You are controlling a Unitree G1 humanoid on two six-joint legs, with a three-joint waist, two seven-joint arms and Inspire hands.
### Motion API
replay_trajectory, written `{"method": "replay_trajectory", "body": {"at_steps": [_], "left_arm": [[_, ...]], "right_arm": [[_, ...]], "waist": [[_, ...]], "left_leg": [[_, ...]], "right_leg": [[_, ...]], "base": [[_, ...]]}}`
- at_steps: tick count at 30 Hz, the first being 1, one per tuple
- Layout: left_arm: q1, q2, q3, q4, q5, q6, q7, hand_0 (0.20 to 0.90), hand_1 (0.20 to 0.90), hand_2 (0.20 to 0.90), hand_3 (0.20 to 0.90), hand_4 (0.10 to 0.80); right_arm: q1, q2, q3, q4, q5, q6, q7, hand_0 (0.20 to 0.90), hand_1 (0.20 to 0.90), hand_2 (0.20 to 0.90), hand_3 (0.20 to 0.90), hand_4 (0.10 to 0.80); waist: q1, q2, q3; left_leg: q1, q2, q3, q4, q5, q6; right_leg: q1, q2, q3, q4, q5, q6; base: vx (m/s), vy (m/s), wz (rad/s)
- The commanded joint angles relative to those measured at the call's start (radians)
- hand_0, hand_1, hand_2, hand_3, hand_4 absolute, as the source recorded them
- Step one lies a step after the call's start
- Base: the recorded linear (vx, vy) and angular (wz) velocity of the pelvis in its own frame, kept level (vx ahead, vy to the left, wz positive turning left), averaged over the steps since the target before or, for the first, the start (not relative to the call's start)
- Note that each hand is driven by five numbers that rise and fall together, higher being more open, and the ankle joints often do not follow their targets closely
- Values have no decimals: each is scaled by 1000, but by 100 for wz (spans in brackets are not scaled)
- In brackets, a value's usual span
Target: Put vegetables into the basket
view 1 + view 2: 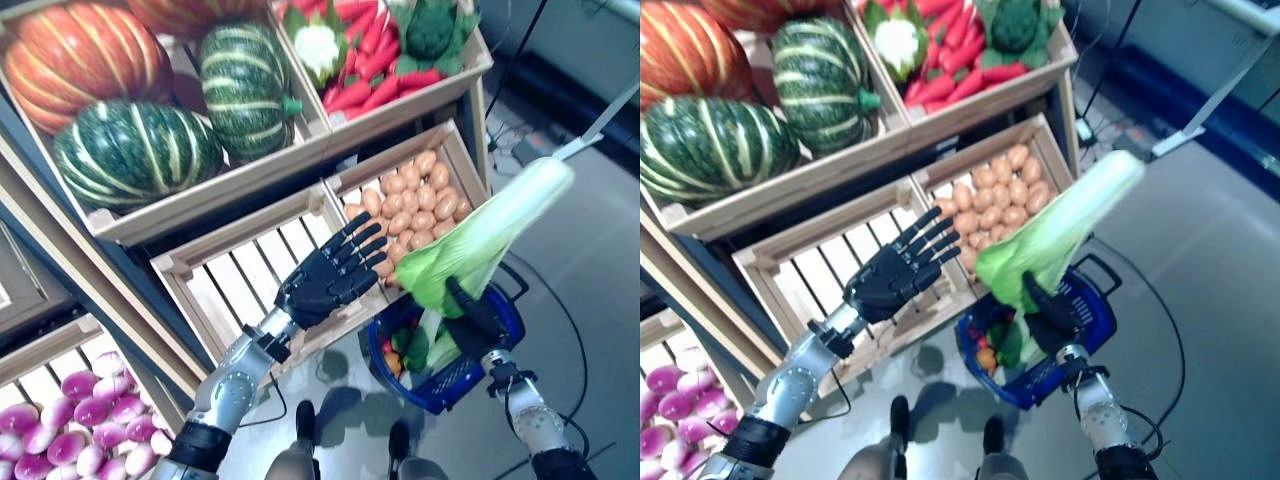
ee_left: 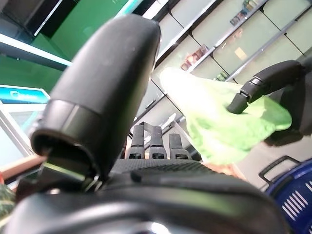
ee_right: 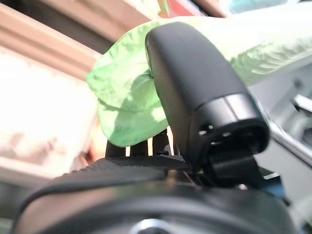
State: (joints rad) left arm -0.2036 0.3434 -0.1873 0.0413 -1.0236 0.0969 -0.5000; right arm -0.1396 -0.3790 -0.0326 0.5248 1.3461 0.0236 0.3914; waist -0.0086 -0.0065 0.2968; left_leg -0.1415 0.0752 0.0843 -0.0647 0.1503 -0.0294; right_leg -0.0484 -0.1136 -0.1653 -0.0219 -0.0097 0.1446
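Note:
A long pale-green leafy cabbage (image 1: 480,240) is held up above the blue basket (image 1: 470,375), its white stalk end pointing up and away. My right hand (image 1: 470,312) is shut on its leafy lower end (image 3: 126,102), thumb across the leaves. The basket stands on the floor with some green and orange vegetables (image 1: 405,350) inside. My left hand (image 1: 330,275) hovers open with straight fingers over an empty slatted crate (image 1: 240,270), just left of the cabbage and touching nothing.
A wooden stand holds crates: orange and green striped pumpkins (image 1: 140,150) at the top left, red peppers, cauliflower and broccoli (image 1: 375,45) at the top right, small potatoes (image 1: 415,200) beside the empty crate, purple-white turnips (image 1: 70,420) at the lower left. Grey floor lies to the right.

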Motion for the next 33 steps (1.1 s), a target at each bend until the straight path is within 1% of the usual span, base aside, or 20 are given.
{"method": "replay_trajectory", "body": {"at_steps": [1, 4, 9, 11, 16, 19, 21, 22, 23, 26, 27, 29, 33], "left_arm": [[-173, 4, 24, -48, -52, -148, -24, 900, 900, 900, 900, 800], [-217, 3, 16, -35, -47, -179, -27, 900, 900, 900, 900, 800], [-295, 2, 14, -6, -54, -216, -25, 900, 900, 900, 900, 800], [-312, 4, 14, -6, -61, -226, -27, 900, 900, 900, 900, 800], [-350, 3, 13, -48, -78, -243, -29, 900, 900, 900, 900, 800], [-375, 4, 14, -73, -92, -252, -58, 900, 900, 900, 900, 800], [-395, 2, 15, -82, -90, -267, -85, 900, 900, 900, 900, 800], [-399, 2, 14, -84, -90, -268, -87, 900, 900, 900, 900, 800], [-406, 3, 12, -88, -92, -272, -94, 900, 900, 900, 900, 800], [-452, 6, 11, -107, -88, -282, -117, 900, 900, 900, 900, 800], [-463, 11, 9, -114, -90, -284, -121, 900, 900, 900, 900, 800], [-476, 15, 9, -119, -94, -288, -124, 900, 900, 900, 900, 800], [-506, 13, 6, -139, -106, -305, -125, 900, 900, 900, 900, 800]], "right_arm": [[-176, -49, -80, -66, 109, -133, 2, 300, 300, 300, 300, 400], [-224, -54, -92, -5, 145, -169, -15, 300, 300, 300, 300, 400], [-330, -62, -116, 114, 194, -224, -62, 300, 300, 300, 300, 400], [-353, -71, -122, 140, 190, -216, -74, 300, 300, 300, 300, 400], [-399, -83, -103, 179, 162, -193, -97, 300, 300, 300, 300, 400], [-427, -93, -91, 208, 142, -172, -123, 300, 300, 300, 300, 400], [-449, -100, -85, 240, 135, -162, -136, 300, 300, 300, 300, 400], [-454, -100, -83, 244, 135, -162, -138, 300, 300, 300, 300, 400], [-461, -99, -80, 250, 135, -162, -148, 300, 300, 300, 300, 400], [-514, -106, -76, 309, 136, -146, -194, 300, 300, 300, 300, 400], [-529, -108, -75, 326, 146, -142, -214, 300, 300, 300, 300, 400], [-539, -105, -81, 343, 144, -141, -229, 300, 300, 300, 300, 400], [-567, -105, -90, 417, 122, -125, -249, 300, 300, 300, 300, 400]], "waist": [[22, -8, 39], [29, -6, 83], [39, 3, 138], [41, 6, 153], [49, 10, 183], [55, 7, 192], [58, 7, 202], [58, 7, 202], [60, 6, 203], [67, 8, 206], [68, 11, 207], [68, 15, 207], [66, 33, 218]], "left_leg": [[-47, 4, -67, 146, -139, -24], [-128, -2, -79, 230, -149, -32], [-248, -20, -93, 355, -173, -38], [-287, -25, -99, 399, -183, -39], [-375, -40, -103, 499, -212, -34], [-421, -45, -107, 550, -225, -32], [-447, -47, -107, 600, -252, -31], [-454, -48, -107, 602, -248, -30], [-458, -50, -105, 616, -260, -29], [-506, -60, -97, 663, -273, -18], [-518, -65, -94, 687, -288, -16], [-539, -68, -92, 710, -296, -15], [-584, -72, -88, 760, -316, -4]], "right_leg": [[-133, -3, 51, 191, -20, -60], [-190, -2, 44, 261, -36, -69], [-292, -7, 33, 383, -69, -84], [-327, -12, 32, 428, -80, -87], [-409, -21, 31, 527, -113, -103], [-452, -33, 31, 573, -120, -106], [-481, -39, 34, 632, -144, -108], [-489, -40, 34, 637, -141, -110], [-496, -41, 36, 653, -151, -109], [-552, -52, 38, 724, -166, -114], [-567, -55, 41, 750, -178, -114], [-590, -58, 45, 774, -182, -114], [-654, -58, 63, 839, -196, -115]], "base": [[-168, -68, 1], [-167, -80, 6], [-124, -35, 8], [-87, -2, 19], [-55, 5, 6], [-16, -13, 11], [-2, 8, 11], [-2, 10, 5], [-17, 11, 4], [-1, 6, 1], [0, 0, 0], [3, 15, 0], [-10, 43, -3]]}}
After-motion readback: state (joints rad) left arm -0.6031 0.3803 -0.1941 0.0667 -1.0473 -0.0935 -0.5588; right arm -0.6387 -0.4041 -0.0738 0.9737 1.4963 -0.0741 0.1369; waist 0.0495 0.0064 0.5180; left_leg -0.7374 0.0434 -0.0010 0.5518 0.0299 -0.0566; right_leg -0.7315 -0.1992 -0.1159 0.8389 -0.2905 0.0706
